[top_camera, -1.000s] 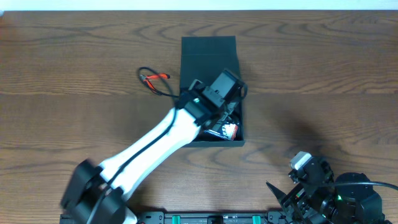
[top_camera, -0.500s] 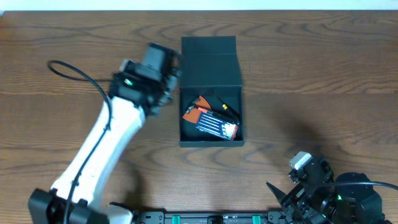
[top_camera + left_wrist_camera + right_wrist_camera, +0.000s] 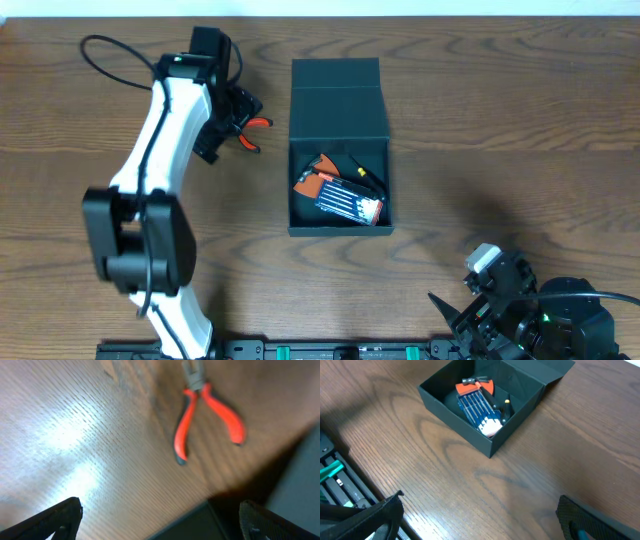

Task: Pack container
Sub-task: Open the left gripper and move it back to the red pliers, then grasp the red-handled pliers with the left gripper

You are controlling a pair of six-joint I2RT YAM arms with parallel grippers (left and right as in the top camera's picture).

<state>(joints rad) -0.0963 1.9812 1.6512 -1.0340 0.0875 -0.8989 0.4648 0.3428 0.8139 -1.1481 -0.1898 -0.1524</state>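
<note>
One container (image 3: 337,105) | just right of left gripper (image 3: 232,125) | apart | jaws spread

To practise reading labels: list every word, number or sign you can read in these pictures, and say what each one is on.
No text is readable in any view.
Blue-and-white packet inside the black box: faint print on it, too small and blurred to read.
Red-handled pliers on the table: no marking visible.

Open table (image 3: 75,435) around pliers (image 3: 182,430); container (image 3: 338,110) seemingly close.
</note>
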